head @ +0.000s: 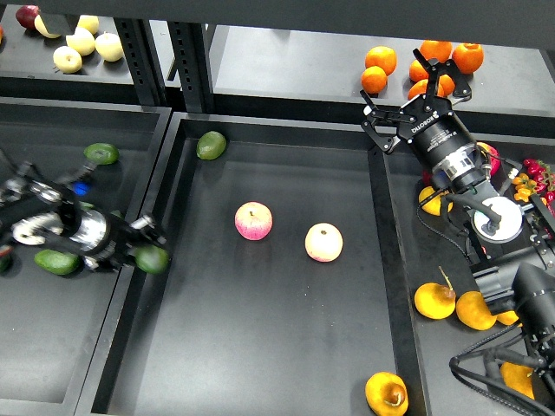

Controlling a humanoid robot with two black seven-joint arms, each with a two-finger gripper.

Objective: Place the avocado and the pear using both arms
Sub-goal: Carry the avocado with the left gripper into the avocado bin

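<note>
The left pincer (pixel 146 247), blurred, grips the avocado (pixel 153 258) over the middle tray's (pixel 260 347) left wall and should lower it gently into the left tray, while the right pincer (pixel 414 102) hangs released, well apart from the pear (pixel 387 393) lying at the tray's near edge.

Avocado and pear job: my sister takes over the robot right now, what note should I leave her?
Left gripper: blurred mid-move, jaws apparently closed on the avocado, right over the wall between the left tray and the middle tray.
Right gripper: jaws wide open, empty, up near the oranges.
Pear: lying free in the middle tray's near right corner, hollow end showing.
Not done yet: placing the pear.
Left: carry the avocado over the left tray, set it down there, release, put the pear in the right tray, and pull both arms back.
</note>
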